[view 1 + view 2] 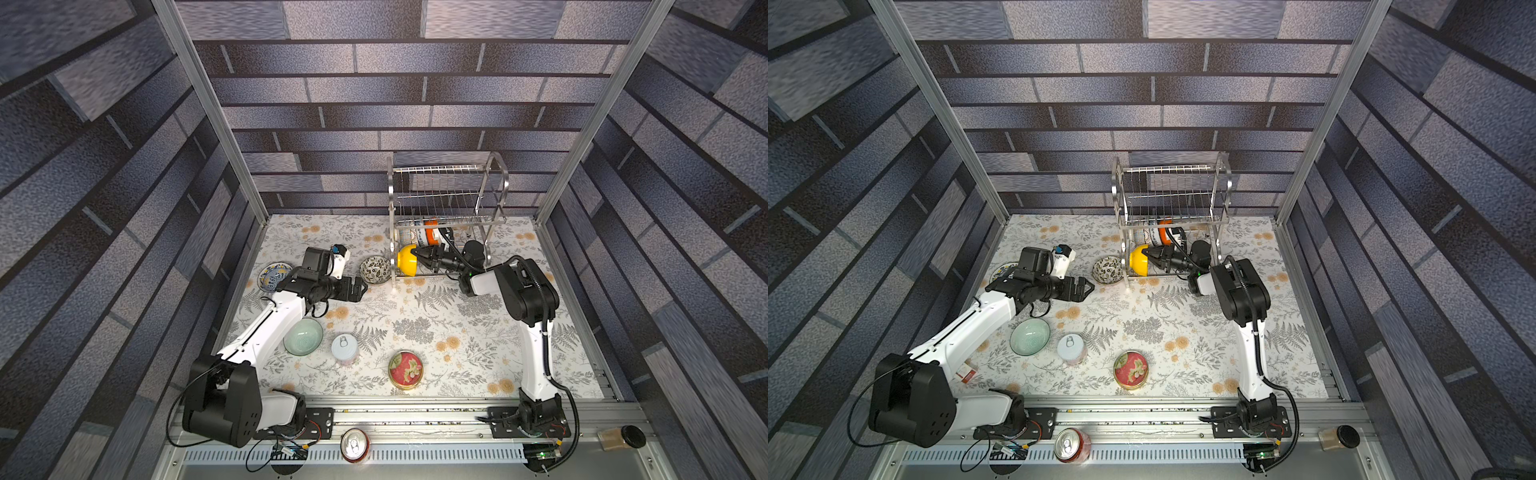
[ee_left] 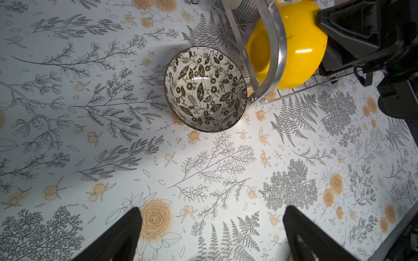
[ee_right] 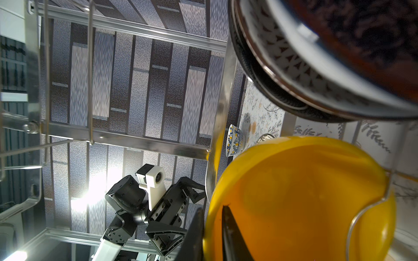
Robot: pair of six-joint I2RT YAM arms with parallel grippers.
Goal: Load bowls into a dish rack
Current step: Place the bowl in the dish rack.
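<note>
The dish rack (image 1: 449,195) (image 1: 1173,191) stands at the back of the table. A yellow bowl (image 1: 406,259) (image 3: 305,192) rests on edge at the front of its lower shelf. My right gripper (image 1: 419,254) (image 3: 212,209) is just opening at that bowl's rim, one finger inside and one outside. Behind it in the rack sit an orange bowl (image 1: 431,232) and patterned ones. A dark floral bowl (image 1: 375,269) (image 2: 205,90) sits on the table against the rack's leg. My left gripper (image 1: 360,288) (image 2: 212,209) hovers open and empty just short of it.
A blue floral bowl (image 1: 274,275) lies behind the left arm and a pale green bowl (image 1: 303,336) beside it. A white pull-tab can (image 1: 345,348) and a red flower tin (image 1: 405,369) stand near the front. A drink can (image 1: 354,444) sits on the front rail.
</note>
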